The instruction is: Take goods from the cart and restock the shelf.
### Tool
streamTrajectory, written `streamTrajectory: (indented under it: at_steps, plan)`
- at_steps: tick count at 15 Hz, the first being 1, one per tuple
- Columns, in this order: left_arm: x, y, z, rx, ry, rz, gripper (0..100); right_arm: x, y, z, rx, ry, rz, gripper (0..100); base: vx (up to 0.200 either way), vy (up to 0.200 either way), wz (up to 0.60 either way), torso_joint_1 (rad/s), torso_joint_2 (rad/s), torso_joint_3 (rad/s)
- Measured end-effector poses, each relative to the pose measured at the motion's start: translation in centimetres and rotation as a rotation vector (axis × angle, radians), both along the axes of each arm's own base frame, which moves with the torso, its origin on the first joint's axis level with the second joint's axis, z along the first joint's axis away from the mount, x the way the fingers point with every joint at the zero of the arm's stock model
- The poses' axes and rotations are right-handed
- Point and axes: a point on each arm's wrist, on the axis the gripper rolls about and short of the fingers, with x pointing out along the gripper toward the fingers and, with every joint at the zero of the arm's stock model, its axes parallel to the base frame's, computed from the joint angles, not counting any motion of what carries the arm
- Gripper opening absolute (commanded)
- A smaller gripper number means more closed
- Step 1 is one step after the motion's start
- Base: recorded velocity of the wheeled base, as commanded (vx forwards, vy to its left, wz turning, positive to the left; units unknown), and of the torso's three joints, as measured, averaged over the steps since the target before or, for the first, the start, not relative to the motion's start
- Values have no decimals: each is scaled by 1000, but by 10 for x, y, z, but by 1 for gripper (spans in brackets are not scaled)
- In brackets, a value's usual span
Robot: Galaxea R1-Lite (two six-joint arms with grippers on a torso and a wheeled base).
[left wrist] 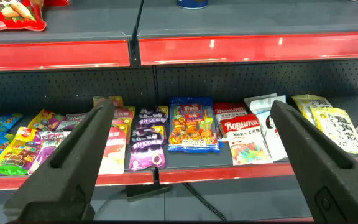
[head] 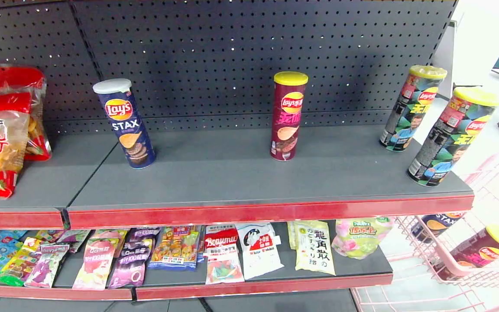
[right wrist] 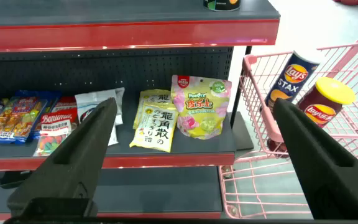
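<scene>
Grey shelf (head: pixel 232 182) dominates my view. Its upper board carries a navy can (head: pixel 124 123) near the left end, a purple can (head: pixel 287 116) mid-board, and a green can (head: pixel 412 108) with a second green can (head: pixel 453 136) at the right end. Just off that right end stands the pink cart (head: pixel 453 264), holding the stock to move: a blue can (right wrist: pixel 289 78) and a maroon can (right wrist: pixel 321 102), both tilted inside it. My tools sit low, facing the lower shelf, both empty. The left tool (left wrist: pixel 188 115) has its jaws wide apart, and so does the right tool (right wrist: pixel 194 106), which is nearer the cart.

I judge this is the fetch step, with nothing gripped yet. Next I'd bring the right tool over the cart rim and set its jaws across the maroon can's body. Then I'd close, lift clear of the wires, and stand the can in a gap on the upper board.
</scene>
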Motion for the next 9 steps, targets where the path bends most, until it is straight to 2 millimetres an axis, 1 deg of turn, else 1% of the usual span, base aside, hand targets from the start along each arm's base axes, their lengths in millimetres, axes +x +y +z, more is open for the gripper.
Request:
streamTrajectory:
  at_steps: [9]
  plan:
    - [0, 0, 0, 2, 0, 0, 100, 0, 0, 0, 0, 0, 13, 100, 0, -200, 0, 3, 1, 2]
